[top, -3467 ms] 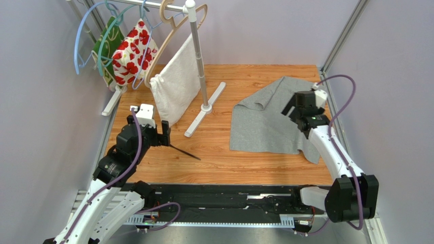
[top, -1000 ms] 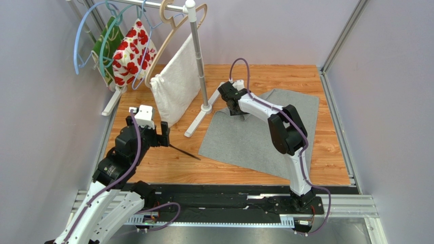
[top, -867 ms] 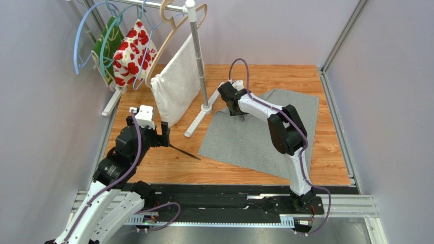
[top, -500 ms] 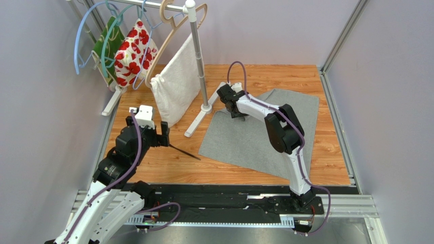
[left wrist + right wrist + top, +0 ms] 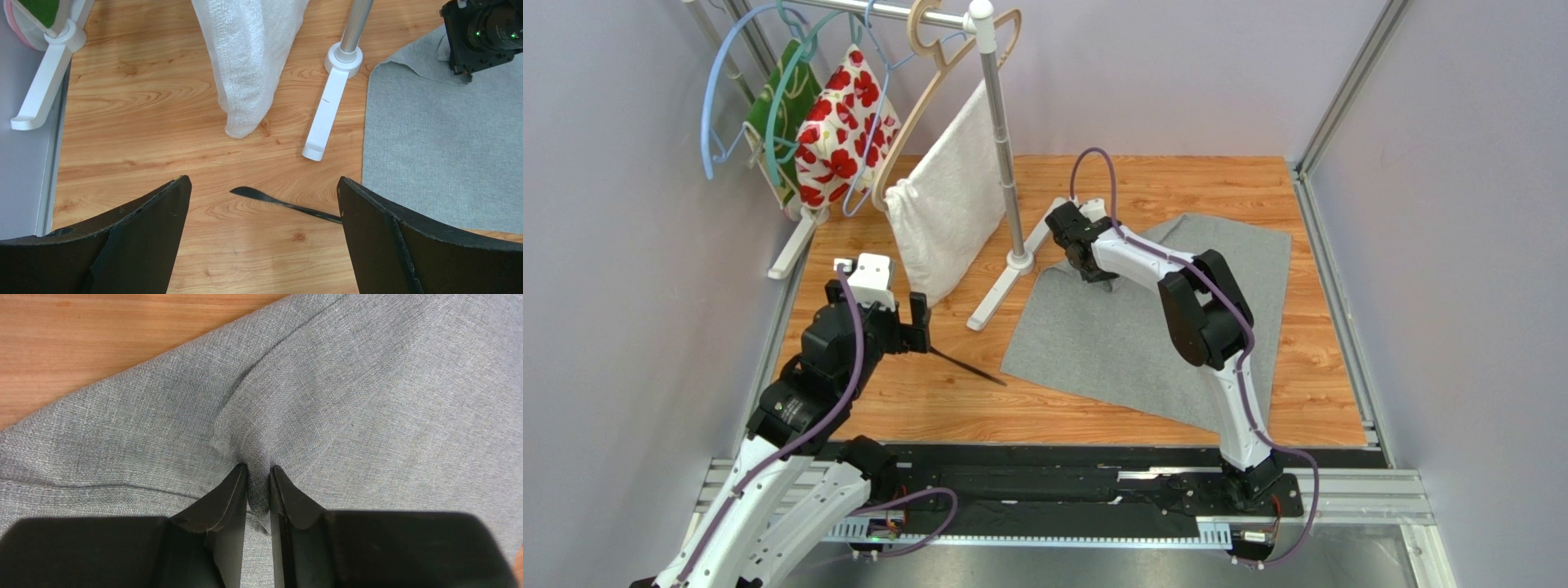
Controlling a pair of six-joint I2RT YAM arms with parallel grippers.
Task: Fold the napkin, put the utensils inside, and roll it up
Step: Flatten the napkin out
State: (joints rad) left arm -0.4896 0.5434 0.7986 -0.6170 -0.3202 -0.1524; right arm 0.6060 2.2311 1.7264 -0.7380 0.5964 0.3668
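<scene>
From where I stand, the napkin lies spread on the right half of the wooden table, turned at an angle so that one corner points toward the foot of the clothes rack. The right arm stretches from its base across the cloth to that far-left corner, and the right gripper comes down onto the fabric there. Its wrist camera shows the right gripper with its two fingers drawn close together and a small raised ridge of the napkin pinched between them, the grey weave puckering up into the nip. The utensil lies flat on bare wood to the left of the cloth, a slim dark sliver running diagonally. Its near end comes up just beside the napkin's near-left corner, though I cannot tell whether the two touch. The left gripper hovers near the utensil's other end with its jaws spread wide and nothing between them. From the left wrist, the left gripper frames the utensil on the table, with the edge of the napkin off to the right. Behind all this, a white towel hangs from the rack, its lower end near the table, and a red-flowered fabric and a green fabric hang on hangers farther left.
</scene>
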